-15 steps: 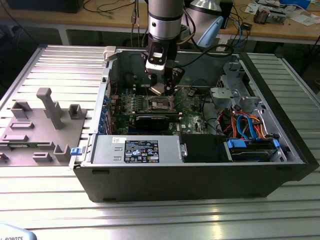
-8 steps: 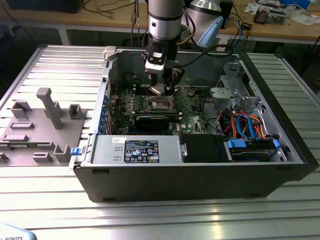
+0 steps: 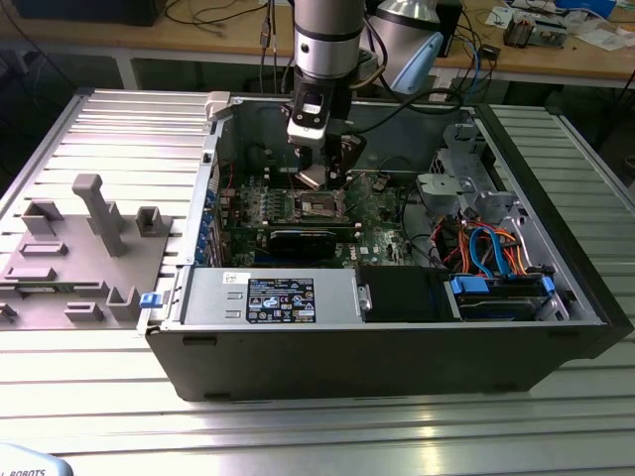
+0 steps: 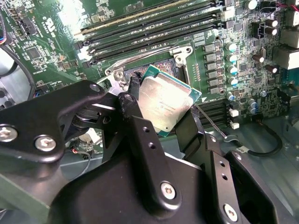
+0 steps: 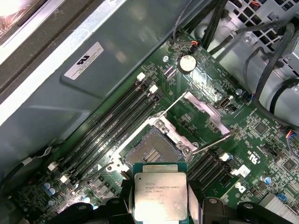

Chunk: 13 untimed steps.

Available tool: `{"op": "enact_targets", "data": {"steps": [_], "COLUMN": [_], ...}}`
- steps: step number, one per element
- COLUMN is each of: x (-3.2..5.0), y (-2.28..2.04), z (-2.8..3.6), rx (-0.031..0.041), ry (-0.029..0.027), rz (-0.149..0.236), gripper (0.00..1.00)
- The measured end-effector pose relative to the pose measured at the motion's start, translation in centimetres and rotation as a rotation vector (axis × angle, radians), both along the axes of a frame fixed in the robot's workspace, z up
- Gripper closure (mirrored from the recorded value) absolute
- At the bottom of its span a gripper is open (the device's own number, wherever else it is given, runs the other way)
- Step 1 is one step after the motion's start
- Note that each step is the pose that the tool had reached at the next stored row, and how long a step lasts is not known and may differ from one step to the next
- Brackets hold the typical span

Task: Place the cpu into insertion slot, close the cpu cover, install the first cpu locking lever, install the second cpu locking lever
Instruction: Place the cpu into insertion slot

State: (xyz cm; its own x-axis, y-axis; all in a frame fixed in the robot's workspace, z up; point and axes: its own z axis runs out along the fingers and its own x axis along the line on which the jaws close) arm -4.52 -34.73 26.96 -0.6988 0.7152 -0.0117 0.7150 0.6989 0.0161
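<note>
Your pincer (image 5: 161,207), clamped on the cpu (image 5: 161,193), hovers above the open insertion slot (image 5: 149,151); any tilt or misalignment going down could damage both.

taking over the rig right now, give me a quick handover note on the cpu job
Gripper: shut on the cpu, gripping it by its edges and holding it clear of the motherboard, close to the socket.
Insertion slot: empty and uncovered.
Cpu cover: swung open, lying beside the slot.
Done: the cpu is in the grip at the slot, nothing more.
Left: seating the cpu, closing the cover, latching both locking levers.
</note>
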Motion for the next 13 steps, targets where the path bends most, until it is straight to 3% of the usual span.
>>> {"op": "enact_targets", "data": {"steps": [13], "x": [0.00], "y": [0.00], "z": [0.00], "rx": [0.0000], "ry": [0.0000], "rz": [-0.024], "gripper": [0.45]}}
